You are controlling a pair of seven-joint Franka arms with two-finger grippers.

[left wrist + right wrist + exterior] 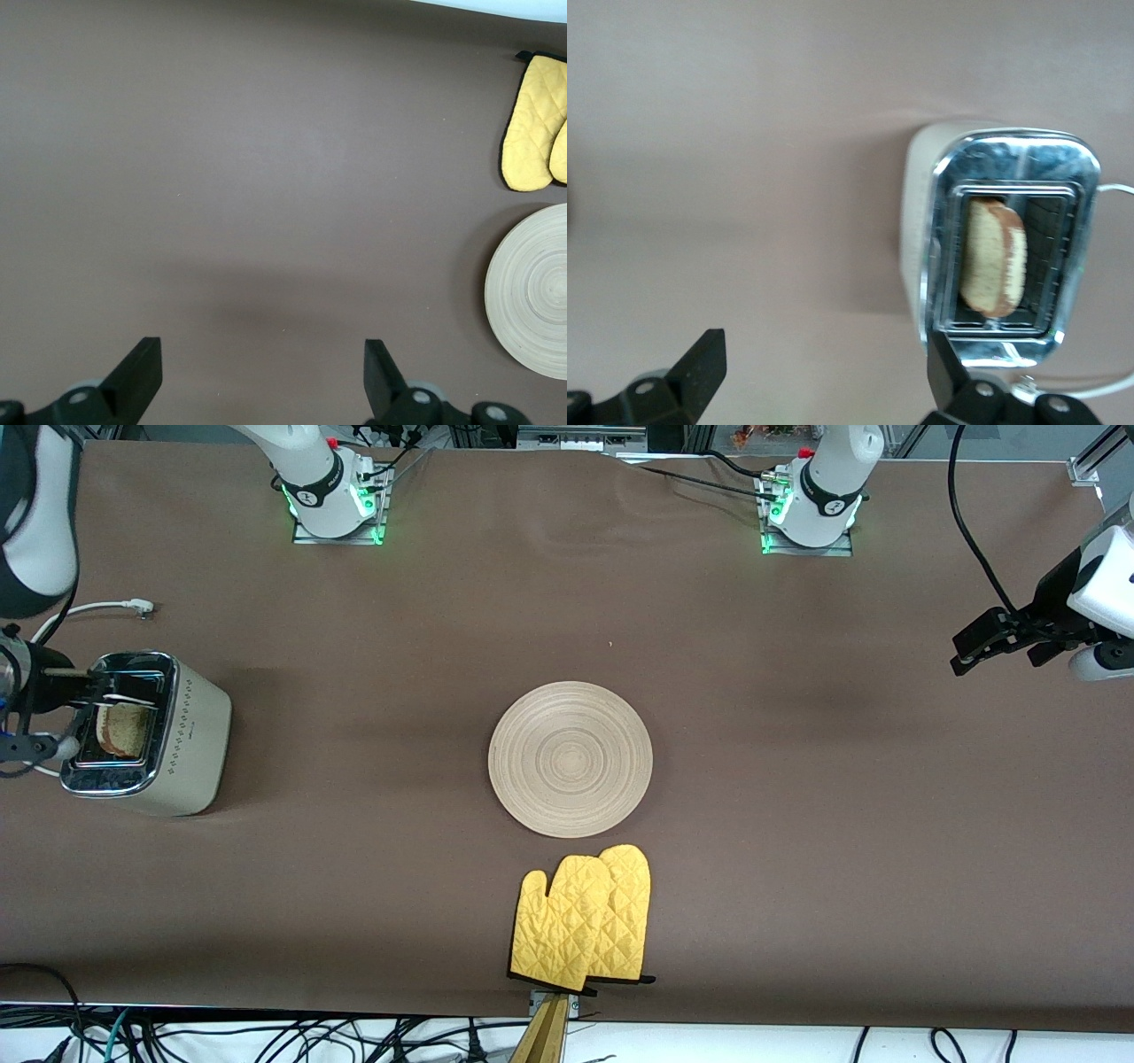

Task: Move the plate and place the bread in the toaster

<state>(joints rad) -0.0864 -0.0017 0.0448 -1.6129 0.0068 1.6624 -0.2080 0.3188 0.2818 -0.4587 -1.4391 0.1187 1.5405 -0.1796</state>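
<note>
The cream-white toaster (190, 735) stands at the right arm's end of the table. The bread (124, 729) stands in one of its slots. In the right wrist view the bread (992, 257) sits upright inside the chrome top of the toaster (1010, 150). My right gripper (35, 713) is open and empty beside and above the toaster, and it shows open in its own view (824, 354). The light-wood plate (570, 759) lies flat at mid-table. My left gripper (997, 651) is open and empty over bare table at the left arm's end (261, 354).
A pair of yellow oven mitts (585, 917) lies just nearer to the front camera than the plate, at the table's edge. The toaster's white cord (106, 607) trails toward the robots' bases. The plate (532, 292) and mitts (536, 124) also show in the left wrist view.
</note>
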